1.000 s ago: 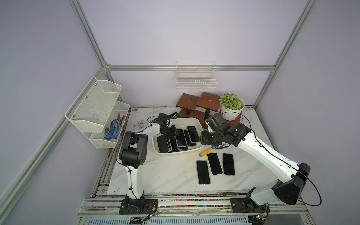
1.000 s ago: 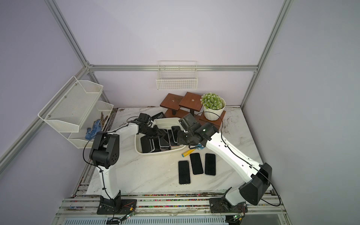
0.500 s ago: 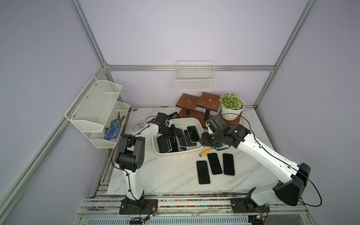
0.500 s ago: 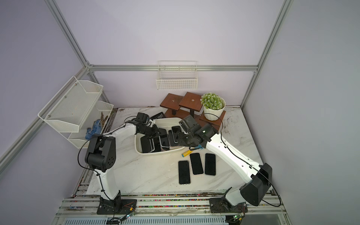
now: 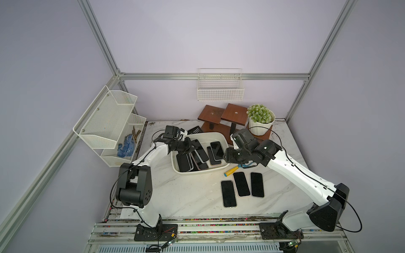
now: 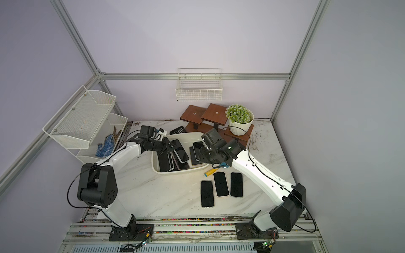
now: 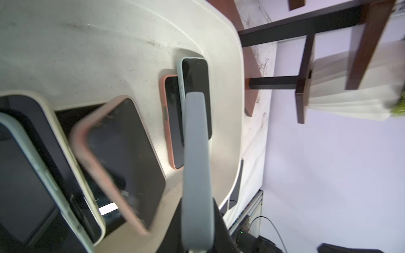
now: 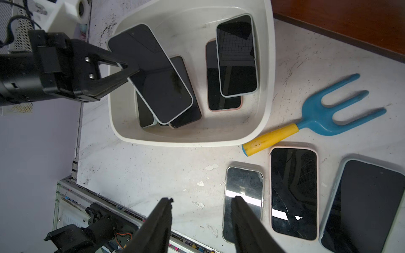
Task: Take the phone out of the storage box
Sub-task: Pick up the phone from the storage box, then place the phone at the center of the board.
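- Centre frame, in the storage box [image 5: 198, 171]: left claw [image 8: 132, 69] pinches one tilted phone [image 8: 151, 72]; at least four more overlap beneath.
- Lower right of it: three phones [image 5: 241, 184] lie on the counter [image 5: 186, 197]; right claw [image 8: 202, 198] spread, empty.

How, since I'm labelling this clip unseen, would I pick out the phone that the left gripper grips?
On the marble table stands the white storage box, holding dark-screened phones in two heaps. The phone tops the heap nearer the left gripper. Alone among them it is tilted, with one end pinched by that gripper; its case is pale.
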Robot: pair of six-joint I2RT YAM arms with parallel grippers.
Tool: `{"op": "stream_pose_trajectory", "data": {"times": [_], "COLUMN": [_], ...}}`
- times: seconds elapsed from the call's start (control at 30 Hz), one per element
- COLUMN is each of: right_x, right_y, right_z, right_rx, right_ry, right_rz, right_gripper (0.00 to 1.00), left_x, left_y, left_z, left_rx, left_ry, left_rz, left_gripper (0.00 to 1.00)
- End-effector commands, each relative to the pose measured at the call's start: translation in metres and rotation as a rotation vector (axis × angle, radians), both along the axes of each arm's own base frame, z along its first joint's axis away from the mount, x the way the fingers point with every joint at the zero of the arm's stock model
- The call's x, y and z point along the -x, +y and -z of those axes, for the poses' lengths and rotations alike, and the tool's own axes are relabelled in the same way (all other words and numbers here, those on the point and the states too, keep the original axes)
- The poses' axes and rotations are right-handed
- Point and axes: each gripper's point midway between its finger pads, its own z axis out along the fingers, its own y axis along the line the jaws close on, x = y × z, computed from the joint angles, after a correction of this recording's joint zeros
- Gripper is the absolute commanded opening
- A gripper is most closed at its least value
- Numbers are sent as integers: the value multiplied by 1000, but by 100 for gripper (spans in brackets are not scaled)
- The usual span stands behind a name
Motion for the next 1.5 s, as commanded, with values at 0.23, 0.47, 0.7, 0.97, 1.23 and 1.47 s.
{"op": "stream_pose_trajectory", "data": {"times": [0.23,0.47,0.7,0.97,1.23,1.47], "right_x": [-11,-17,-19,-12,-2,4], "right_y": [14,8,-3,-7,-14,-20], "right_z": [2,-4,-4,1,5,7], "right_rx": [-34,-22,-17,-17,-17,-23], "right_ry": [-11,-41,-48,-34,-28,-33], "right_rz": [-38,-22,-16,-29,-25,-17], "right_gripper": [49,48,47,46,46,45], "left_x": [20,72,133,180,205,212], "left_y": [0,-7,-18,-29,-39,-52], "left_z": [-57,-75,-54,-32,-2,35], "left_rx": [169,256,283,277,206,108], "left_ry": [-127,-153,-104,-65,-21,35], "left_rz": [43,137,211,288,342,380], "left_gripper": [0,0,0,0,0,0]}}
